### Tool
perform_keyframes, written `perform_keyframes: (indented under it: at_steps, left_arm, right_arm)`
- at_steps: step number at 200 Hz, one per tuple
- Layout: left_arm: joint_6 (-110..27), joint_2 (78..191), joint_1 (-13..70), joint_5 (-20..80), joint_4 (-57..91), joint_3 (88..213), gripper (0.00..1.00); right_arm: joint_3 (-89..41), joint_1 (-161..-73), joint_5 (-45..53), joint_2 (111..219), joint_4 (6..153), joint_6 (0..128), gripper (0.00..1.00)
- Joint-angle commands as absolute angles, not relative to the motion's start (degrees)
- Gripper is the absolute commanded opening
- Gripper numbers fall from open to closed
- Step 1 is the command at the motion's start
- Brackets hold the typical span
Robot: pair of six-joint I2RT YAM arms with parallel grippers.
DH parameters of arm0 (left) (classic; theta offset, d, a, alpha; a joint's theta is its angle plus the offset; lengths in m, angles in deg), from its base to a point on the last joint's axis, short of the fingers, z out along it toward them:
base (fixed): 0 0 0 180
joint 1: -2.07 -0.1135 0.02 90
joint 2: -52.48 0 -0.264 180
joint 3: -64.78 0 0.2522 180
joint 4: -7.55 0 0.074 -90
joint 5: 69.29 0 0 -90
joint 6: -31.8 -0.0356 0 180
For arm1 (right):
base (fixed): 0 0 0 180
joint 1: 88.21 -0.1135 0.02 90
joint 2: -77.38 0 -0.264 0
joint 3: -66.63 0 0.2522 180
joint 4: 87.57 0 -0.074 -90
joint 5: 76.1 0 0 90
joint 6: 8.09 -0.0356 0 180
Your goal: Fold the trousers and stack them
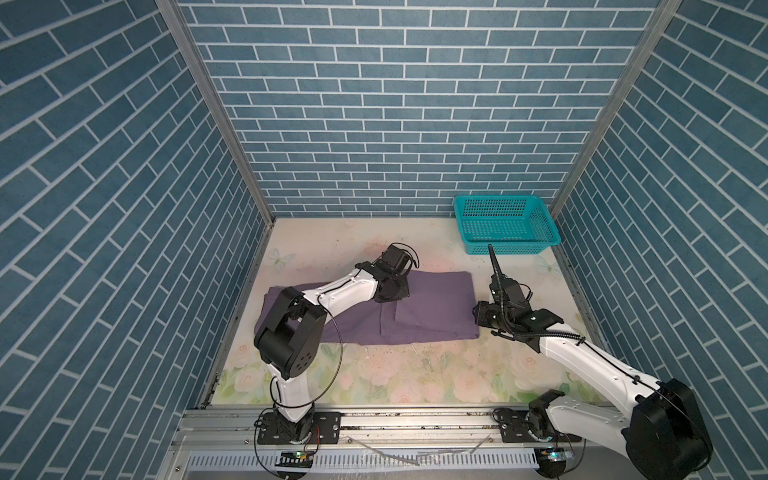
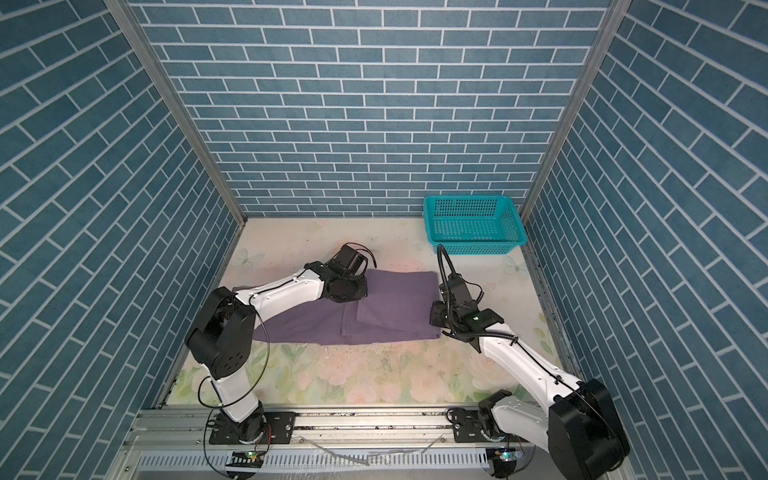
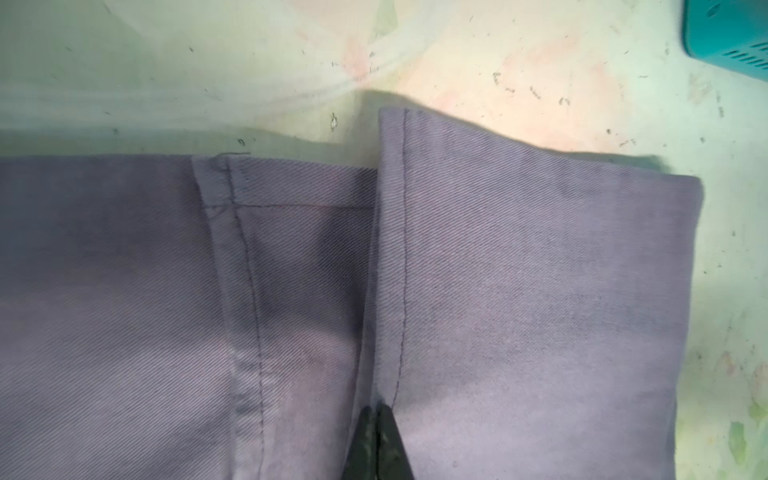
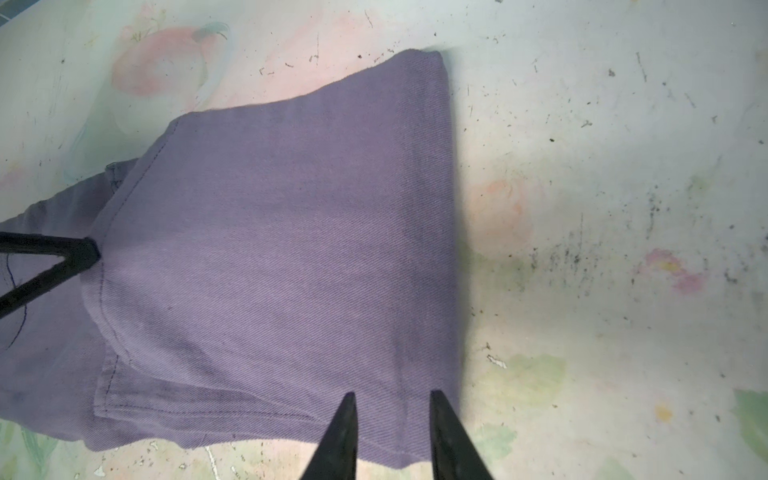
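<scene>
1. Trousers (image 1: 432,307) lie flat across the middle of the surface (image 1: 374,374), well back from its near edge. One end is doubled over, so a stitched hem runs across the top layer. In both top views the other end is partly hidden under the left arm.
2. Nearest, the right tool (image 4: 392,399) stands released, jaws apart, over the near corner of the folded edge. I cannot tell whether its tips touch the cloth. I judge it should take both layers between the jaws before it closes, since a bite on the top layer alone would leave the lower one behind.
3. Further in, the left tool (image 3: 376,411) is clenched. The puckers at its tips suggest it is grasping a small pinch of the hem. So slight a hold on soft cloth calls for a slow, level lift.
4. The step looks like squaring or re-folding the doubled part. In the left wrist view the hem's far corner juts past the lower layer's far edge, so the layers sit askew. The trousers would fold best with both tools moving together, the hem taut between them, and the cloth laid down edge to edge.
5. Farthest, the teal basket (image 1: 511,248) sits in the far right corner, well apart from the cloth. Any swing should keep short of it.
</scene>
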State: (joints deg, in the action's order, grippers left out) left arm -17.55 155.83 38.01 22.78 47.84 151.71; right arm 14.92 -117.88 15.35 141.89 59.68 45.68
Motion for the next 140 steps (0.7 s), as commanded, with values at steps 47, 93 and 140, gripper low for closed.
perform_keyframes:
  at_steps: [47,93,140]
  left_arm:
    - [-16.7,149.6,37.8,19.3,53.9,147.0,0.00]
    - [-15.2,146.0,37.6,21.5,51.7,142.6,0.13]
    - [-14.6,150.0,38.3,24.8,49.7,144.5,0.65]
  right_arm:
    - [15.0,-117.6,15.6,141.4,58.0,43.8,0.30]
    - [15.2,-117.6,14.3,141.8,59.2,43.7,0.30]
    - [15.0,-117.6,11.7,142.9,60.5,43.8,0.31]
